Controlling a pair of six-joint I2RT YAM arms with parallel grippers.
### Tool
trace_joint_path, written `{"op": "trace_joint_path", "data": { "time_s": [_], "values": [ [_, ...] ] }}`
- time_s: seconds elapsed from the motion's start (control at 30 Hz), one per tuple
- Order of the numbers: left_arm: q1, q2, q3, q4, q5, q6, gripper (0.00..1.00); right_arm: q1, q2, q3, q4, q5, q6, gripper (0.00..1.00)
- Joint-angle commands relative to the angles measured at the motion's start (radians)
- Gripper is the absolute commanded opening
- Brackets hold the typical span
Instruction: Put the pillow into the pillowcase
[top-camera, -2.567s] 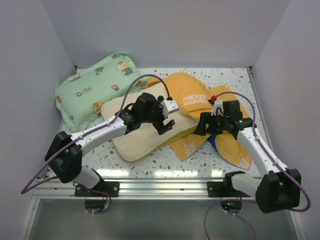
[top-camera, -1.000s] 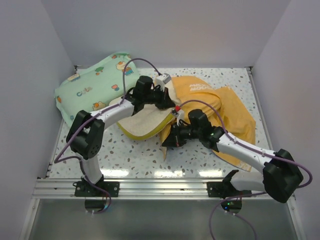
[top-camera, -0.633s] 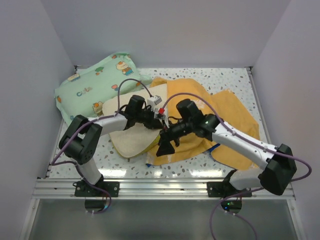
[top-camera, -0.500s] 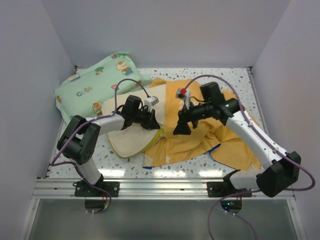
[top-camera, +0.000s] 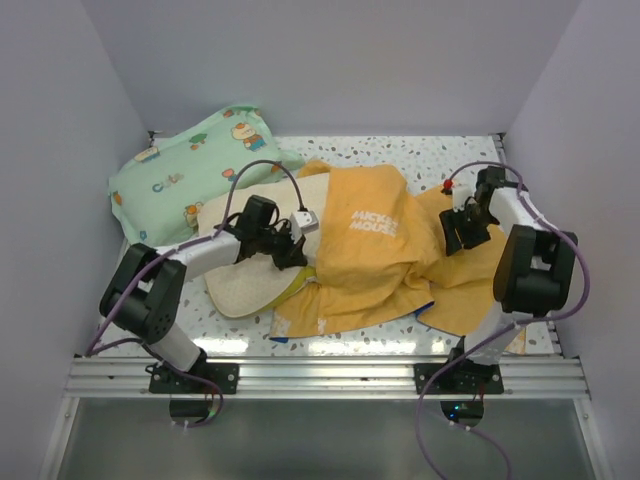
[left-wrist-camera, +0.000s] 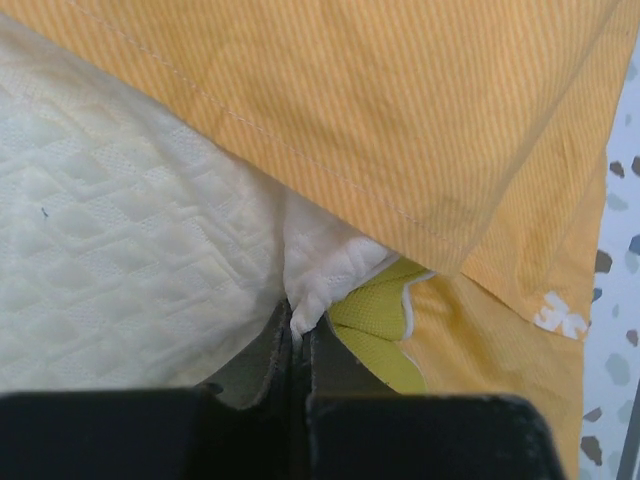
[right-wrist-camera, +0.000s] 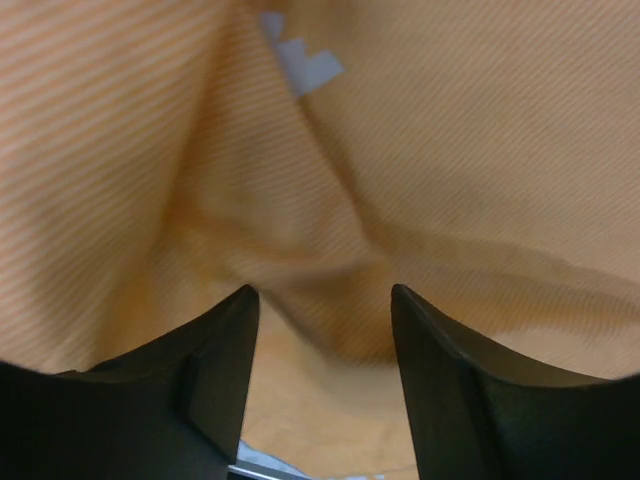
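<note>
Orange-yellow cloth, the pillowcase (top-camera: 375, 250), sprawls mid-table, draped over the right end of the cream pillow (top-camera: 240, 288), whose left half lies bare. It looks light and floppy and likely to bunch, so it is best taken by the stitched hem at its opening. Now the left gripper (left-wrist-camera: 297, 335) pinches the pillow's corner tight, while the right gripper (right-wrist-camera: 320, 330) hovers over the cloth's right side, jaws spread, nothing held.

Rumpled orange pillowcase (top-camera: 375, 250) partly covers the cream pillow (top-camera: 243, 289).
</note>
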Motion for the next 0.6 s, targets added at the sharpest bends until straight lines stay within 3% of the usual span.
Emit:
{"op": "trace_joint_path", "data": {
  "time_s": [0.0, 0.13, 0.33, 0.37, 0.43, 0.47, 0.57],
  "values": [
    [0.045, -0.021, -0.061, -0.245, -0.080, 0.259, 0.00, -0.009, 0.112, 0.088, 0.070, 0.112, -0.048, 0.56],
    [0.045, -0.041, -0.071, -0.362, -0.041, 0.446, 0.00, -0.009, 0.283, 0.211, 0.107, 0.135, -0.036, 0.54],
    [0.024, -0.090, -0.074, -0.483, -0.025, 0.589, 0.00, -0.009, 0.491, 0.473, 0.139, 0.206, -0.024, 0.54],
    [0.016, -0.090, -0.059, -0.506, -0.037, 0.604, 0.03, -0.009, 0.511, 0.577, 0.086, 0.181, -0.025, 0.57],
    [0.012, -0.111, -0.033, -0.561, -0.031, 0.638, 0.26, -0.006, 0.506, 0.657, 0.012, 0.003, -0.044, 0.65],
    [0.015, -0.123, 0.007, -0.574, -0.028, 0.633, 0.47, 0.000, 0.484, 0.691, -0.053, -0.064, -0.051, 0.71],
    [0.082, -0.166, 0.136, -0.617, 0.080, 0.572, 0.63, 0.044, 0.352, 0.685, -0.110, -0.255, -0.021, 0.76]
  ]
}}
